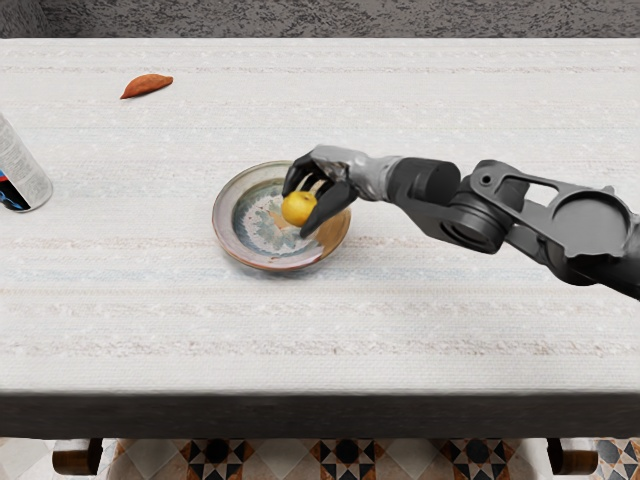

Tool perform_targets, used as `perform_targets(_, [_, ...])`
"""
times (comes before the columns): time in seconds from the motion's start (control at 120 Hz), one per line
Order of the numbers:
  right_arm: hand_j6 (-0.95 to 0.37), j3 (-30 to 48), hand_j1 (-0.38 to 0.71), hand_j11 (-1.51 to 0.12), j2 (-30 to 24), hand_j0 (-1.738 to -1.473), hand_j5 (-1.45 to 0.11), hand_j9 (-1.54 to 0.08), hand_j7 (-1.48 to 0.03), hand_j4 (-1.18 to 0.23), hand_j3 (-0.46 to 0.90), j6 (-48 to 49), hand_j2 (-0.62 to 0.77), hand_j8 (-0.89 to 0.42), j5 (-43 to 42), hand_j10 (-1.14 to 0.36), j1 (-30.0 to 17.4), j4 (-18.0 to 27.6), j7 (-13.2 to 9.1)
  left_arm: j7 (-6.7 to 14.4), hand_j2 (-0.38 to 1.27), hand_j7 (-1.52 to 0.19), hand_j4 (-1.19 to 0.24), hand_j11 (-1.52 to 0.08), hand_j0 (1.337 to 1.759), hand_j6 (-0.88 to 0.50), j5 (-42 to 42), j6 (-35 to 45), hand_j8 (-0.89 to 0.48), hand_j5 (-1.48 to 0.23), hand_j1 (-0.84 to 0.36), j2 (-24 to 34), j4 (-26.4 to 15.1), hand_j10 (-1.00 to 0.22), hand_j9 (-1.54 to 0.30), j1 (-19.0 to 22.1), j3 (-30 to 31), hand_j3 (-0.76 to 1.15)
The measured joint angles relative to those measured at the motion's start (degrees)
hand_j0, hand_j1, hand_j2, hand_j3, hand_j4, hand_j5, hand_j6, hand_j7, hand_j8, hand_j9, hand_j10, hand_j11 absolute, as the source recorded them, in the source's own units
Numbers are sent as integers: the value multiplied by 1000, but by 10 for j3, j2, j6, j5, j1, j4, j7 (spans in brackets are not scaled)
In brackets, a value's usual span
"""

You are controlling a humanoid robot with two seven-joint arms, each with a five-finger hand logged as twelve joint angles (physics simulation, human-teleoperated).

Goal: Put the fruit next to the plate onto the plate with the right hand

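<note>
Because the fruit [298,208] is small, round and smooth-skinned, it is judged to be light, fairly firm and liable to slip or roll if pinched at one point only. A hold across its widest part, with digits on opposite sides, is judged most secure; moderate pressure is advised so that the skin is not bruised. The yellow fruit is located over the inner well of the plate [228,226], toward its right half. Whether it is touching the glazed surface or is held just above it cannot be told. The fruit is enclosed by the right hand [325,182]: the fingers [296,178] are curled over its top and far side, and the thumb [328,206] is set against its near right side, so that the hand is clamped on it. The plate is shallow, with a brown rim and a pale, mottled centre; a released fruit is judged able to roll within it, so a low release near the centre is recommended. The left hand is not shown. A reddish-orange object [146,86] is lying well apart at the far left of the table [400,330], and a cylindrical can [20,172] is seen at the picture's left edge, partly cut off.
</note>
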Motion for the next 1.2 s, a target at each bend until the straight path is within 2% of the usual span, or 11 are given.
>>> perform_targets(0.208, [-450,-2,263,-1073,50,-1657,-1083,-1080,-992,-714,1,-3,340,-373,-21,-574,3,-41,2,0,0,0,0,0,1658,0,0,0,0,0,349,0,0,0,0,0,0,0])
perform_targets(0.392, [-450,-5,259,-1079,91,-1657,-1081,-1087,-996,-719,1,-4,336,-371,-52,-574,4,-81,17,0,0,0,0,0,1658,0,0,0,0,0,349,0,0,0,0,0,0,0])
perform_targets(0.717, [-450,-7,258,-1069,107,-1657,-1070,-1080,-987,-714,1,-11,329,-370,-76,-574,4,-102,24,0,0,0,0,0,1658,0,0,0,0,0,349,0,0,0,0,0,0,0])
perform_targets(0.85, [-482,-6,227,-924,108,-1657,-919,-927,-862,-631,0,-12,193,-403,-78,-591,4,-105,27,0,0,0,0,0,1658,0,0,0,0,0,349,0,0,0,0,0,0,0])
perform_targets(0.967, [-442,-5,180,-743,108,-1658,-740,-745,-707,-526,0,-13,77,-398,-79,-503,3,-107,27,0,0,0,0,0,1658,0,0,0,0,0,349,0,0,0,0,0,0,0])
perform_targets(1.2, [-340,-5,57,-495,107,-1658,-494,-495,-483,-366,0,-13,-15,-325,-75,-359,3,-112,27,0,0,0,0,0,1658,0,0,0,0,0,349,0,0,0,0,0,0,0])
